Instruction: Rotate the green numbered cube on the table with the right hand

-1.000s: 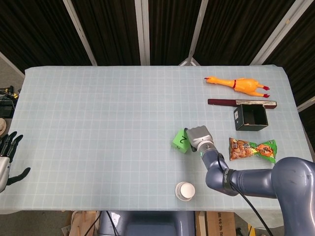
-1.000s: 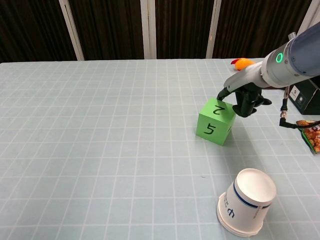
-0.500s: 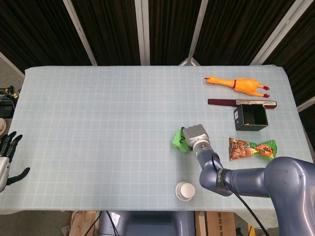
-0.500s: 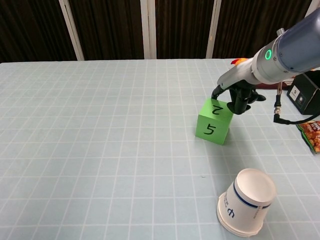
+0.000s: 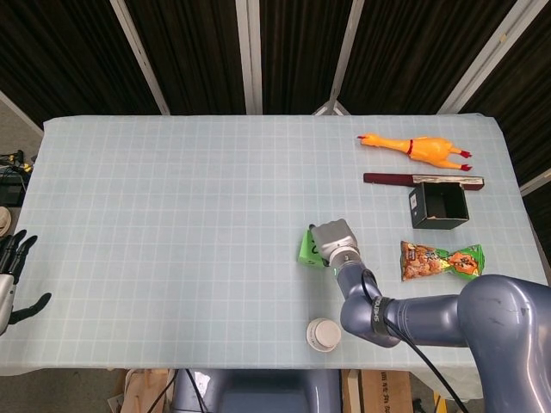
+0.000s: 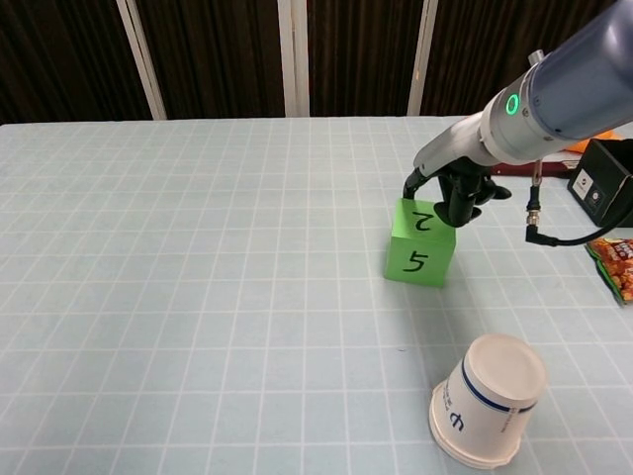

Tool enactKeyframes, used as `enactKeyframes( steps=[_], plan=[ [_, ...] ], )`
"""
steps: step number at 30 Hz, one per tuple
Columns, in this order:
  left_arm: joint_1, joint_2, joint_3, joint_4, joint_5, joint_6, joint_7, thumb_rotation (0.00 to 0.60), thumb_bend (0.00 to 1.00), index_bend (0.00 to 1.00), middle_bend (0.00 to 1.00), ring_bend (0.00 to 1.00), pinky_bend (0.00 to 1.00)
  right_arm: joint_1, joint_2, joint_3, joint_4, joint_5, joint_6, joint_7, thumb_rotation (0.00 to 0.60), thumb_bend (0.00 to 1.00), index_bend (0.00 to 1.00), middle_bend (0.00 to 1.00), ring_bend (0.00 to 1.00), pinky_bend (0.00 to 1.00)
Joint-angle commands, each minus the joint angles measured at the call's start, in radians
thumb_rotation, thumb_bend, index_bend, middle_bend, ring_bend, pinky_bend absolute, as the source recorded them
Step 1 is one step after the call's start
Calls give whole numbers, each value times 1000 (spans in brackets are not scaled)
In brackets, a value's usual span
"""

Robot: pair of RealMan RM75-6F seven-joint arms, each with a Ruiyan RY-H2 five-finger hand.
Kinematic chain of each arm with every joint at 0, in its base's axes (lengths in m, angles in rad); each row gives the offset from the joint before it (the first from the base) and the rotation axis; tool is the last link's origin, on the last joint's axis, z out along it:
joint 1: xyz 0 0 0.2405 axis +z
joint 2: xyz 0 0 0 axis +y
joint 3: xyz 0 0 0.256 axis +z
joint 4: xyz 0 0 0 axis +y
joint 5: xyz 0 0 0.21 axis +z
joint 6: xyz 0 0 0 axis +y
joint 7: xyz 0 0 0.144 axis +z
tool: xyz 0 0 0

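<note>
The green numbered cube (image 6: 418, 247) sits on the table, with "2" on top and "5" on the side facing the chest view. My right hand (image 6: 450, 191) reaches over its far top edge; the dark fingers (image 6: 458, 206) curl down on the right rear corner and the thumb touches the left rear corner, gripping it. In the head view the right hand (image 5: 334, 240) covers part of the cube (image 5: 304, 249). My left hand (image 5: 10, 277) hangs off the table's left edge, fingers apart and holding nothing.
An upturned paper cup (image 6: 488, 399) lies close in front of the cube. To the right are a snack bag (image 5: 442, 261), a black box (image 5: 438, 205), a dark red stick (image 5: 422, 180) and a rubber chicken (image 5: 415, 148).
The right hand has swung left with the cube, turning it so the "5" face looks more squarely at the chest view. The cube has shifted slightly left.
</note>
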Motion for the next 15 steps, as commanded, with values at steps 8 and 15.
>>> enactKeyframes(
  steps=[8,15],
  plan=[
    [0,4,-1,0,-2,0,-8,600,268,0,0,0,12,20,1,15,-31,20,9,-27,600,779,160,834,867,763],
    [0,5,0,0,0,0,-11,600,269,0,0,0,12,34,9,23,-58,39,19,-47,600,779,183,834,867,763]
  ],
)
